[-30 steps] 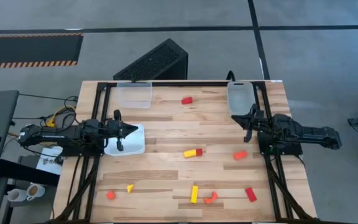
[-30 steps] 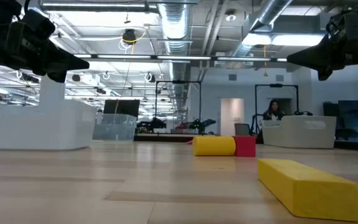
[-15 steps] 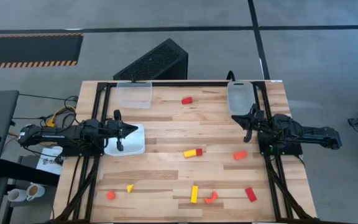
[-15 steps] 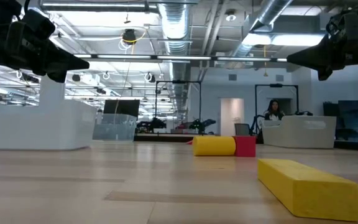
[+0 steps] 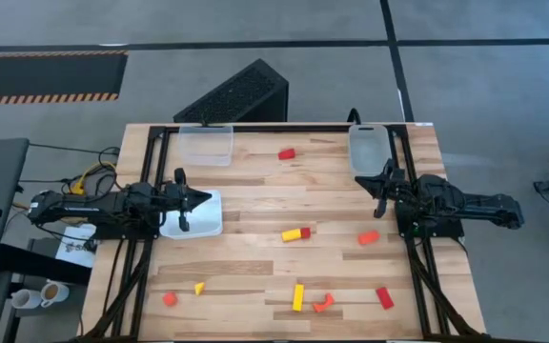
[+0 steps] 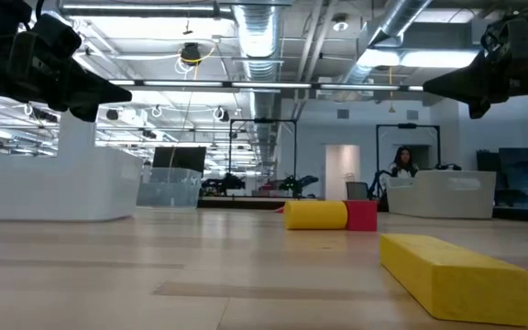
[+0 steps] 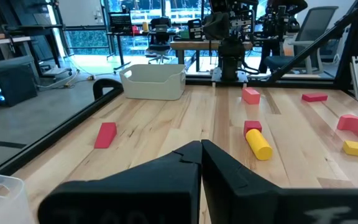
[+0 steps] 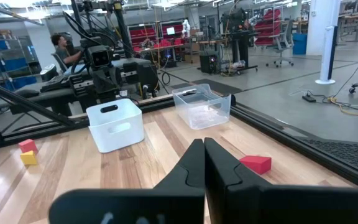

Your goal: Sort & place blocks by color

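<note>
Several small blocks lie loose on the wooden table: a red one (image 5: 287, 153) at the far middle, a yellow-and-red pair (image 5: 296, 233) at the centre, an orange one (image 5: 368, 237), and along the near edge a yellow bar (image 5: 298, 297), an orange arch (image 5: 323, 303), a red bar (image 5: 384, 298), a yellow wedge (image 5: 199, 288) and an orange piece (image 5: 170, 299). My left gripper (image 5: 208, 198) is shut, level above the white tray (image 5: 198, 224). My right gripper (image 5: 358, 181) is shut, level beside the right grey bin (image 5: 368, 148). Neither holds anything.
A clear bin (image 5: 206, 145) stands at the far left of the table. Black frame rails (image 5: 255, 128) run along the far edge and both sides. A black slotted box (image 5: 236, 93) lies on the floor beyond the table. A person (image 6: 401, 163) sits in the room behind.
</note>
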